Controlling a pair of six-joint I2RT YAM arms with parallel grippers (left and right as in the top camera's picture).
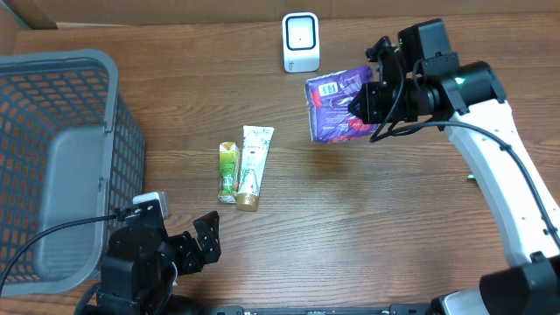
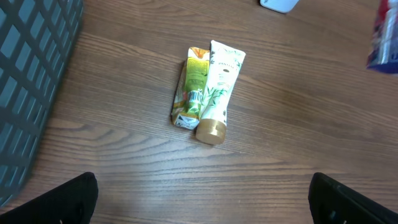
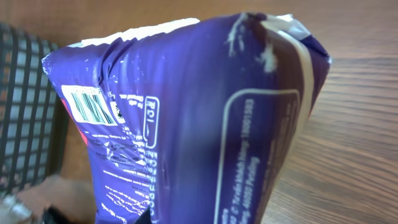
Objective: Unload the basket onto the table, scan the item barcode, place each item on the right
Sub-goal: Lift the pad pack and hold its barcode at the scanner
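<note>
Purple crinkly plastic packet (image 1: 337, 107) hung clamped in the right end effector (image 1: 369, 103) above the brown wooden tabletop (image 1: 367, 210), at four o'clock from the small white boxy scanner (image 1: 300, 42). Scanning well likely meant turning its white barcode label (image 3: 90, 106) squarely toward the scanner's face.

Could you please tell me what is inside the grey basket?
Inside the grey basket only its bare floor and mesh walls show, no item. Its left edge lies outside the overhead view, unseen.
</note>
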